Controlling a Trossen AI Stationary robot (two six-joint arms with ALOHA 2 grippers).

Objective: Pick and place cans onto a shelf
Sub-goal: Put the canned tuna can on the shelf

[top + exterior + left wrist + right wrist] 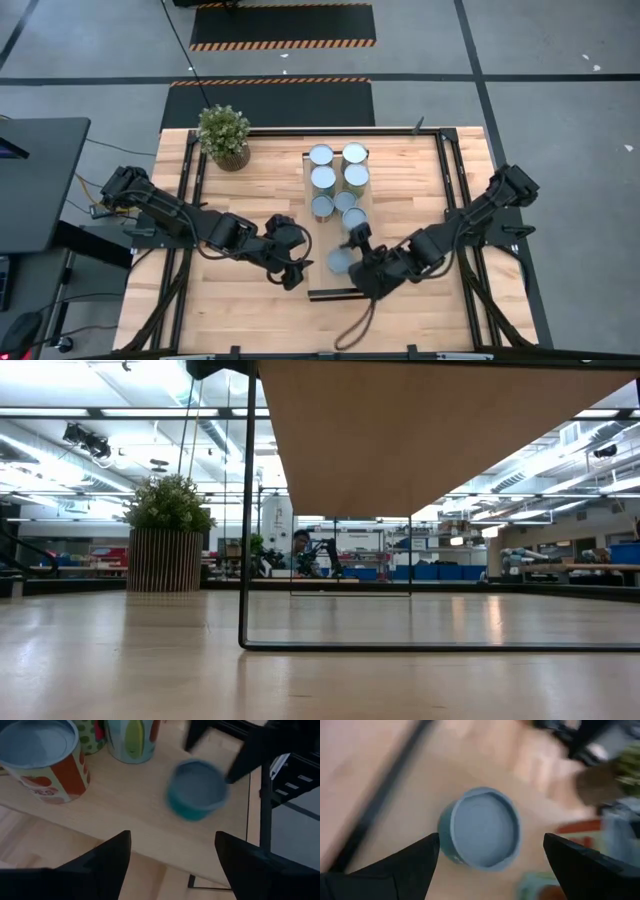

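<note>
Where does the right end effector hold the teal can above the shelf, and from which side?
It grips the teal can across its round side wall, coming from above. The can is moving just above the shelf, apart from the other cans, and the right end effector holds it already.

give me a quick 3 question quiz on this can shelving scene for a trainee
1. True or false: the potted plant stands on the shelf.
2. Which gripper has the teal can between its fingers: A) the left gripper B) the right gripper C) neither?
3. Fill in: in the high view, the other cans are grouped toward the shelf's ____ end, the one nearer the plant.

Key
1. False: it stands on the plank tabletop, beside the shelf.
2. B: the right wrist view shows the can between that gripper's fingers, held. The left gripper hangs open beside the shelf.
3. Far.
</note>
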